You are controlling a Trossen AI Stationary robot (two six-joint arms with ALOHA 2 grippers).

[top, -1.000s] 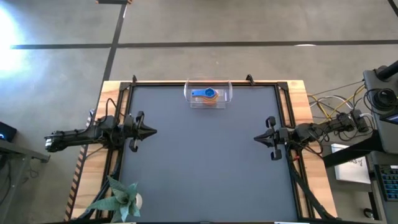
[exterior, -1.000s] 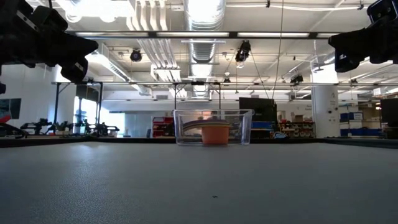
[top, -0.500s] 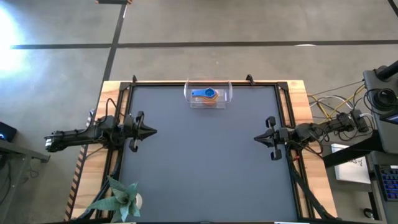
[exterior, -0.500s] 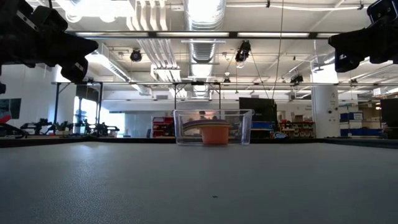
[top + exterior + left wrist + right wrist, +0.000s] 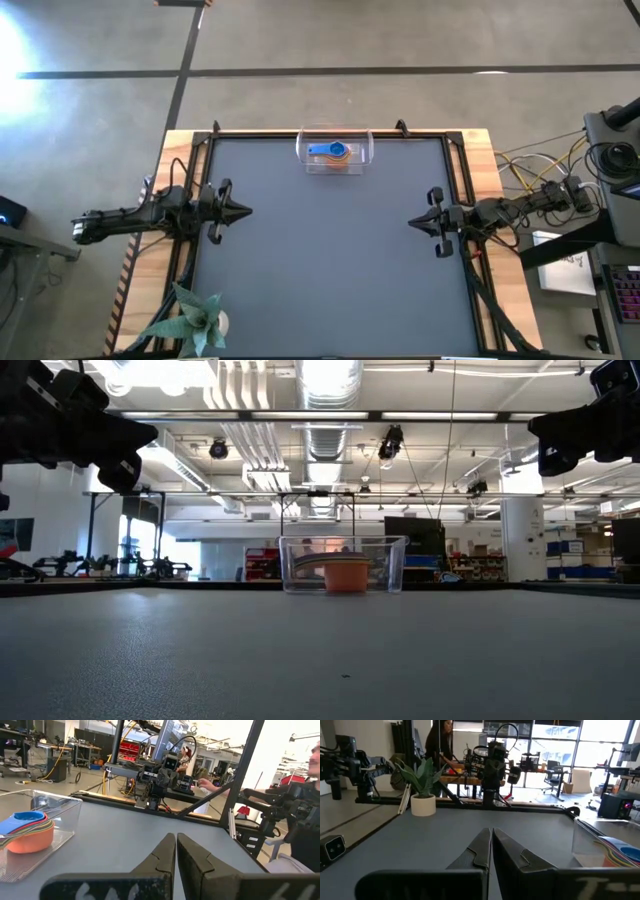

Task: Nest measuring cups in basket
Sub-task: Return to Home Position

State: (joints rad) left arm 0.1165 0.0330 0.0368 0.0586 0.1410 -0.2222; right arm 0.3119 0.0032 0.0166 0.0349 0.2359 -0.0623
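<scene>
High view: your nested measuring cups (image 5: 333, 152) sit in the basket (image 5: 364, 150); left hand (image 5: 246, 211) and right hand (image 5: 412, 224) hang at opposite sides of the counter (image 5: 330, 270), fingers pressed together, empty

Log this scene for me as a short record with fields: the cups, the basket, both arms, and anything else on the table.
measuring cups: nested in one stack, blue on top, orange at the bottom, inside the basket
basket: clear tub, middle of the table's far edge
left gripper: fingers shut, empty, raised over the left side, pointing inward
right gripper: fingers shut, empty, raised over the right side, pointing inward
plant: green, white pot, corner on the left arm's side, away from the basket
task state: cups look nested and binned
</scene>
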